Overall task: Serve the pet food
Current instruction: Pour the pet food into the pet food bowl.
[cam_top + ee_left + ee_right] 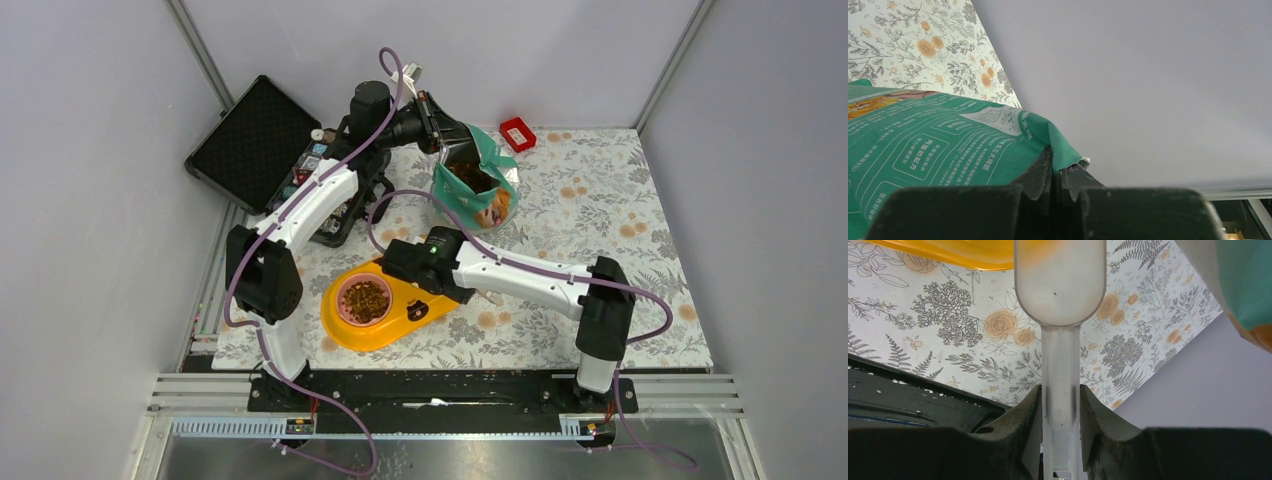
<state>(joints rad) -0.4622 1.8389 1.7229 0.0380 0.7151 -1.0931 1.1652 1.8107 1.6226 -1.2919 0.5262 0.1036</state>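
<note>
The teal pouch [480, 190] stands open at the back of the mat, with brown kibble [468, 177] showing inside. My left gripper [441, 126] is shut on the pouch's top edge; in the left wrist view the fingers [1064, 167] pinch a teal fold of the pouch [923, 150]. A pink bowl of kibble [364, 299] sits in an orange feeder tray [352, 336]. My right gripper [396, 264] hovers beside the bowl. In the right wrist view it [1060, 395] is shut on the handle of a translucent scoop [1060, 285], whose cup points toward the orange tray [948, 250].
An open black case [255, 140] with small items lies at the back left. A small red box [517, 133] sits behind the pouch. The floral mat [600, 220] covers the table. Grey walls stand on both sides.
</note>
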